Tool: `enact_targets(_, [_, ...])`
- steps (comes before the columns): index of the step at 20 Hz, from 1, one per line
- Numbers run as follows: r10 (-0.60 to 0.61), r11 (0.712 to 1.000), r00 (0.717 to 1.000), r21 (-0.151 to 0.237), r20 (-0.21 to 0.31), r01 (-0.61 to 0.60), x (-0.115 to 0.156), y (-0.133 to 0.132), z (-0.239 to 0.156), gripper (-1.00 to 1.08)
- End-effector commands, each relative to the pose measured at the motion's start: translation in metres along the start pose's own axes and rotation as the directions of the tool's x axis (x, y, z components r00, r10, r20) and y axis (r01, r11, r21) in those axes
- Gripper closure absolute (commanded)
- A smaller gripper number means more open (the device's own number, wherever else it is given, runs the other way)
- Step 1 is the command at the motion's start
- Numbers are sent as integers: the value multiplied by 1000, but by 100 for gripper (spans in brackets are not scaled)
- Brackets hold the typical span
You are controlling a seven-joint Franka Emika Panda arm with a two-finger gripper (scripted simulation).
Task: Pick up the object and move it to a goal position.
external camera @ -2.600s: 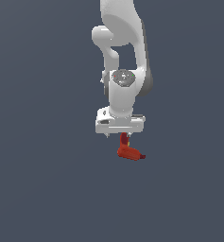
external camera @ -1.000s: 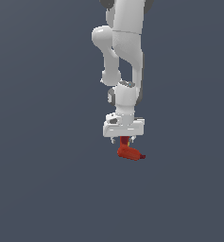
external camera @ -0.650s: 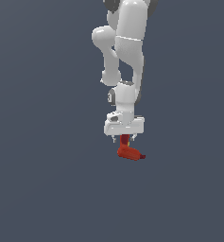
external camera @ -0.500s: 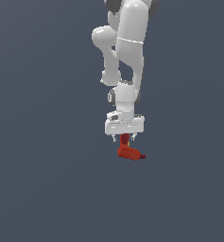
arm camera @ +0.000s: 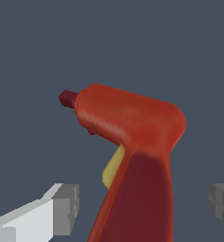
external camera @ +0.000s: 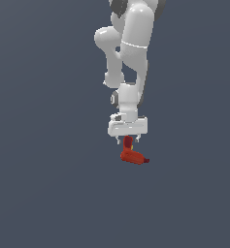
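Note:
The object (external camera: 133,155) is a small red drill-like thing with a yellow patch on its upright part and a dark nose tip pointing to the exterior view's right. It sits directly under my white gripper (external camera: 127,141). In the wrist view the object (arm camera: 132,127) fills the middle, its handle rising between the two grey finger pads (arm camera: 66,208). The gripper (arm camera: 142,205) is open, with a gap showing between each pad and the handle. The handle's lowest part is cut off by the frame edge.
A plain dark grey surface surrounds the object in both views. The white arm (external camera: 131,58) stands upright above the gripper. Nothing else shows.
The arm has straightened and the gripper has come down a little over the object's upright part. The object has stayed where it was.

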State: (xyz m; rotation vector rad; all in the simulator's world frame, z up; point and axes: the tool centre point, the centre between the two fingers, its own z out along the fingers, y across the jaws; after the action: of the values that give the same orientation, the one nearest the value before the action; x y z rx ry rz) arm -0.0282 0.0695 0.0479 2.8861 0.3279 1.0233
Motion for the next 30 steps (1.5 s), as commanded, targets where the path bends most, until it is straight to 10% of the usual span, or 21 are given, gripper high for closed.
enact_targets(1, [-2,1000,1000,0,-8,2,0,0,-1,-100])
enact_targets(20, [-3,1000,1000,1,-9,3,0,-1,29,-100])
enact_targets(21, [-3,1000,1000,1,-9,3,0,-1,29,108])
enact_targets(30, [-3,1000,1000,1,-9,3,0,-1,29,108])
